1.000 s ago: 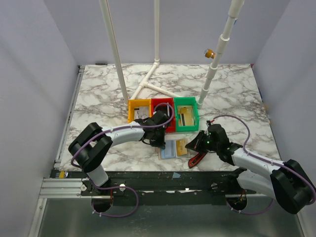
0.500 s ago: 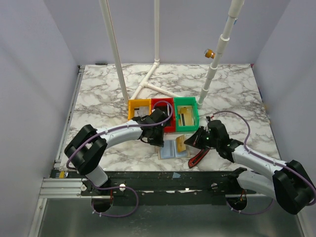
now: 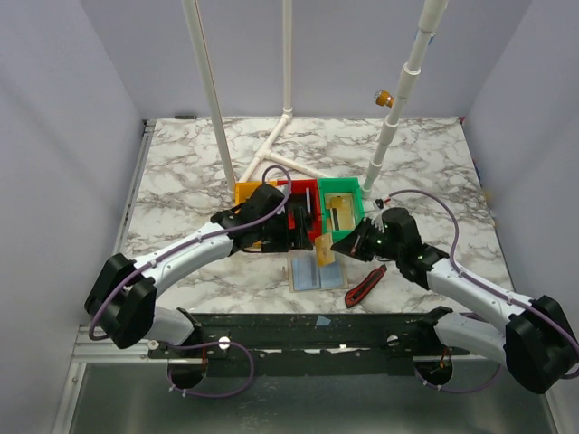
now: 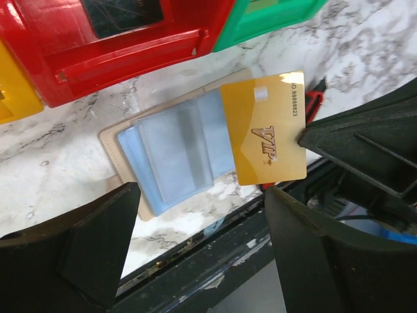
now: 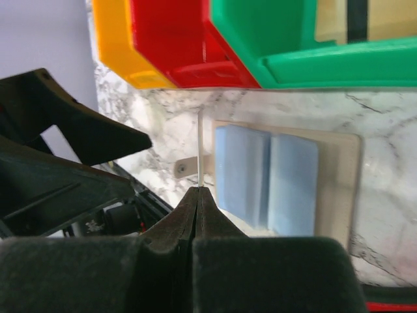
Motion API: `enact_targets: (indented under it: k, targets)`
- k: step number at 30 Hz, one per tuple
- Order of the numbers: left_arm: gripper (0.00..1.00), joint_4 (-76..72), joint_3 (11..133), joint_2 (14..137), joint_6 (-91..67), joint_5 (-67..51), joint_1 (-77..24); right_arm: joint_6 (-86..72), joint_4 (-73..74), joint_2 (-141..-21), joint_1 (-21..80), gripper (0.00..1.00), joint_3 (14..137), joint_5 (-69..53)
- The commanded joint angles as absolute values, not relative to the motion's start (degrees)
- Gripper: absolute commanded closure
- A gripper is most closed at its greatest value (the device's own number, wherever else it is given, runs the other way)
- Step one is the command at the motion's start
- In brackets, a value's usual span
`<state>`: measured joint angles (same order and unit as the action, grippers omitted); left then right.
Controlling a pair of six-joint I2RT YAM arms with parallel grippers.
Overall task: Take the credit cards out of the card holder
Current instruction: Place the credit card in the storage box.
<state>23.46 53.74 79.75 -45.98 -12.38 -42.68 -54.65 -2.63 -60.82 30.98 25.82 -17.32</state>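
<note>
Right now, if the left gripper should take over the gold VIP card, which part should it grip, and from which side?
Probably the free long edge opposite the right gripper, coming from the left arm's side. The gold VIP card is thin and flat, pinched at one long edge only, so both faces are bare there. The left gripper stands open.

The top view looks down from high behind the near edge of the table [image 3: 181, 172], far from the holder [image 3: 303, 273], facing the back wall [image 3: 335, 63]. The left wrist view hangs close above the holder [image 4: 163, 153], looking down. The right wrist view sits nearer still [image 5: 342, 189]. All three share the holder, the card [image 3: 326, 255] [image 4: 264, 127] [image 5: 199, 147] by it and the red bin [image 3: 298, 188] [image 4: 130, 45] [image 5: 182, 45] just beyond.
</note>
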Motion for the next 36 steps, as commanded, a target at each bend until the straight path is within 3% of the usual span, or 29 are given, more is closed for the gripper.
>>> enact_targets:
  k: [1,12,20,25,34,36]
  targets:
    - [0.19,17.36,50.65,75.52,-48.47,-20.39,-40.32,-55.99,-1.47,-60.25,30.59,0.99,29.91,-20.57]
    - [0.19,5.69,45.20,71.11,-54.93,-30.77,-35.34,-61.58,-8.43,-63.32,30.55,0.99,35.18,-28.28]
    - [0.28,-2.51,42.17,69.37,-60.21,-35.15,-32.93,-65.71,-15.52,-66.20,30.59,0.99,36.01,-33.25]
    - [0.44,-5.02,41.23,68.35,-62.17,-36.67,-31.99,-66.35,-16.48,-66.41,30.58,0.99,35.43,-33.86]
    - [0.94,-7.63,40.96,68.50,-63.98,-38.15,-31.85,-66.37,-16.71,-66.22,30.58,0.99,34.47,-33.66]
    - [1.00,-7.65,41.09,68.40,-63.99,-38.21,-31.90,-66.19,-16.55,-66.25,30.58,0.99,34.35,-33.49]
